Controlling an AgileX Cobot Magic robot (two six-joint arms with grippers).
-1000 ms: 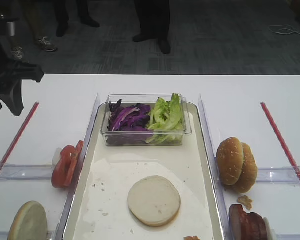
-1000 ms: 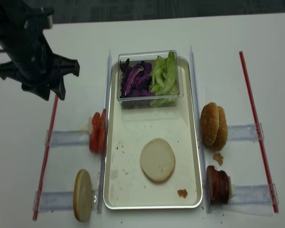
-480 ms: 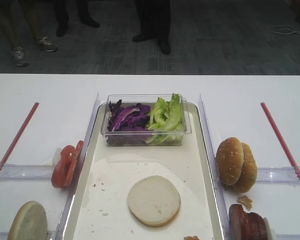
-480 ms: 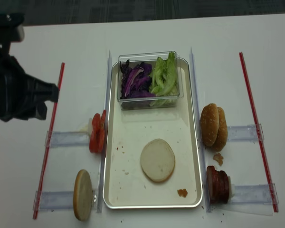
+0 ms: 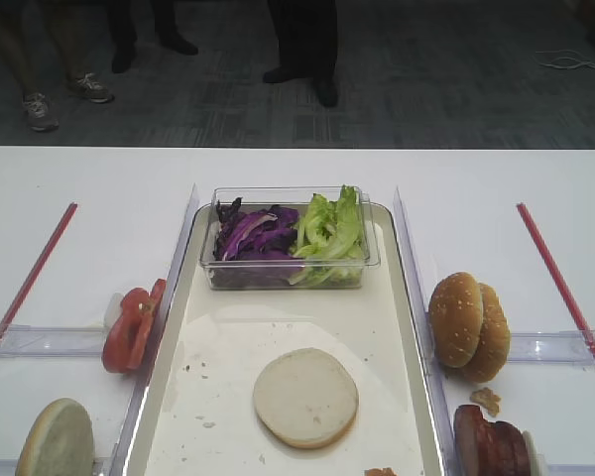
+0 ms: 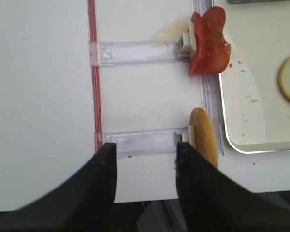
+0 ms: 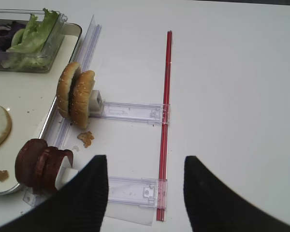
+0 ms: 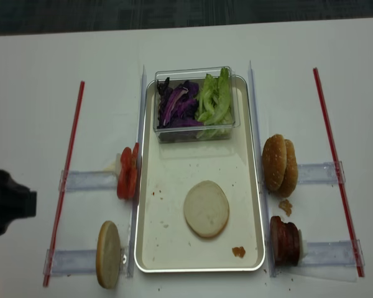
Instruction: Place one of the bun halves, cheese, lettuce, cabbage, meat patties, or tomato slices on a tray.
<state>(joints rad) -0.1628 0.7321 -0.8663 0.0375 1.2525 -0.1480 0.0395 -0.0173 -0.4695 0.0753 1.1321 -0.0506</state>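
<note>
Tray [image 8: 148,245]: one bun half [image 8: 206,209] lies flat at its middle, placement apparently done. Left gripper [image 6: 146,166] has retreated well left of the tray, fingers [image 6: 105,170] parted, empty. Right gripper [image 7: 144,186] parted, empty.

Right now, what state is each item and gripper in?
Bun half: flat on the tray.
Second bun half: on edge, left of tray.
Tomato slices: on edge, off tray.
Meat patties: on edge, off tray.
Left gripper: open, empty.
Right gripper: open, empty.
</note>
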